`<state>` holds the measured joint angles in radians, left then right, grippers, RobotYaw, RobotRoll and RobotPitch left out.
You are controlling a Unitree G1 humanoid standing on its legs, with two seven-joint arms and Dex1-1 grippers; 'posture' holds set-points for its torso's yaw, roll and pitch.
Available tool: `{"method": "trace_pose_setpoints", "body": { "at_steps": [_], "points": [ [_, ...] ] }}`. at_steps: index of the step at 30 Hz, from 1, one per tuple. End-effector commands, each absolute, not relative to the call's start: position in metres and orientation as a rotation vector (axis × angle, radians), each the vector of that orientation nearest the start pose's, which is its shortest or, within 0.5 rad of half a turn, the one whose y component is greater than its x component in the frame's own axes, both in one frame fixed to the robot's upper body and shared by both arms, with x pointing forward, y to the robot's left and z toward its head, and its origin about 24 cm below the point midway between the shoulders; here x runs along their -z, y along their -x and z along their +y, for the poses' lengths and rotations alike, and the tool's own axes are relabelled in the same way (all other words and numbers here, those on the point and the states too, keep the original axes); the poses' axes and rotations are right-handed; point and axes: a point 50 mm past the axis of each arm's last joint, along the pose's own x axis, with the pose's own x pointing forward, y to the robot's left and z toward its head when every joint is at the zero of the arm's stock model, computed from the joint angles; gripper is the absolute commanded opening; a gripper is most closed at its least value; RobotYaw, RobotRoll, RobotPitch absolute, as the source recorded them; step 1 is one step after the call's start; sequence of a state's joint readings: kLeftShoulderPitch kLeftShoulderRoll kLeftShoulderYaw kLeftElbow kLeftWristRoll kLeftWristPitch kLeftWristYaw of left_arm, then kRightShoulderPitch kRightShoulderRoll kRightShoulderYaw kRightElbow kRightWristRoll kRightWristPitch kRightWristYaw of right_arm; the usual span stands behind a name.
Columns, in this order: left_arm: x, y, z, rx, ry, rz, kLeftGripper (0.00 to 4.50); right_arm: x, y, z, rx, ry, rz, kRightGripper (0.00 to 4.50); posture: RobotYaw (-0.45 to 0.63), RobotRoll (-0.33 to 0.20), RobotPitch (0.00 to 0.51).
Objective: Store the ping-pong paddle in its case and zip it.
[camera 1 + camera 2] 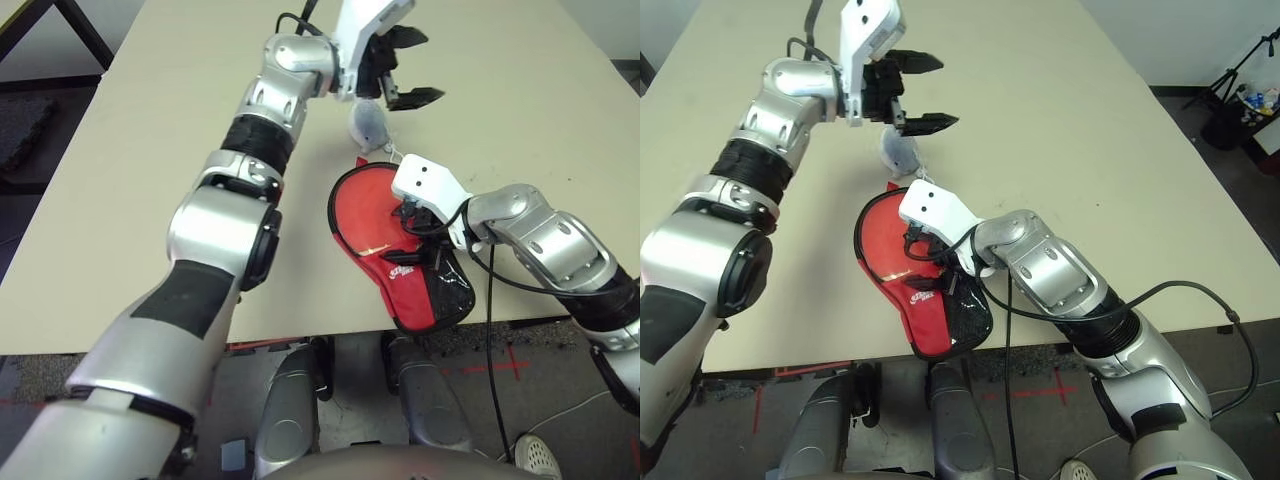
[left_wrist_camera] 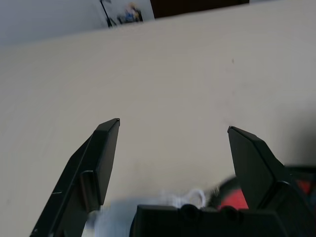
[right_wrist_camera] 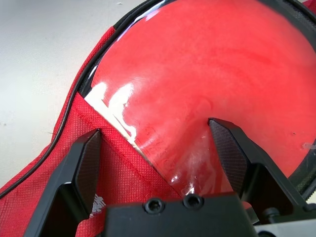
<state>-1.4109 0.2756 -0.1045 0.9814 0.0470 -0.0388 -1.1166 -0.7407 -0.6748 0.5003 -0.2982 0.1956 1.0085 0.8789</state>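
The red case (image 1: 425, 290) lies near the table's front edge, its narrow end with the white logo and black mesh toward me. The ping-pong paddle (image 3: 197, 74) is inside it. Its red face shows through the round end's clear plastic window, and the handle is hidden under the fabric flap (image 3: 64, 163). My right gripper (image 3: 154, 126) hovers open just above the paddle face where the flap begins, holding nothing. My left gripper (image 1: 425, 68) is open and empty above the table beyond the case, over a pale grey lump (image 1: 368, 122) on a white string (image 2: 190, 197).
The beige table (image 1: 530, 110) stretches far and to both sides of the case. The black zipper edging (image 1: 335, 215) rings the case's round end. A black cable (image 1: 490, 300) hangs from my right wrist past the table's front edge.
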Motion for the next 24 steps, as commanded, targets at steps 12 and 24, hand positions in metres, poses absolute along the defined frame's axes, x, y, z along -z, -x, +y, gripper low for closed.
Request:
{"method": "trace_pose_setpoints", "body": {
  "at_steps": [12,24],
  "points": [
    [-0.224,-0.359,0.105,1.383,-0.680,0.118,4.47,-0.141,-0.292,-0.119,-1.029,0.656,0.616,4.50,-0.09,0.000,0.223],
    [-0.185,-0.347,0.122,1.361,-0.663,0.232,4.47,-0.141,-0.295,-0.120,-1.018,0.654,0.614,4.50,-0.08,0.000,0.223]
  ]
}}
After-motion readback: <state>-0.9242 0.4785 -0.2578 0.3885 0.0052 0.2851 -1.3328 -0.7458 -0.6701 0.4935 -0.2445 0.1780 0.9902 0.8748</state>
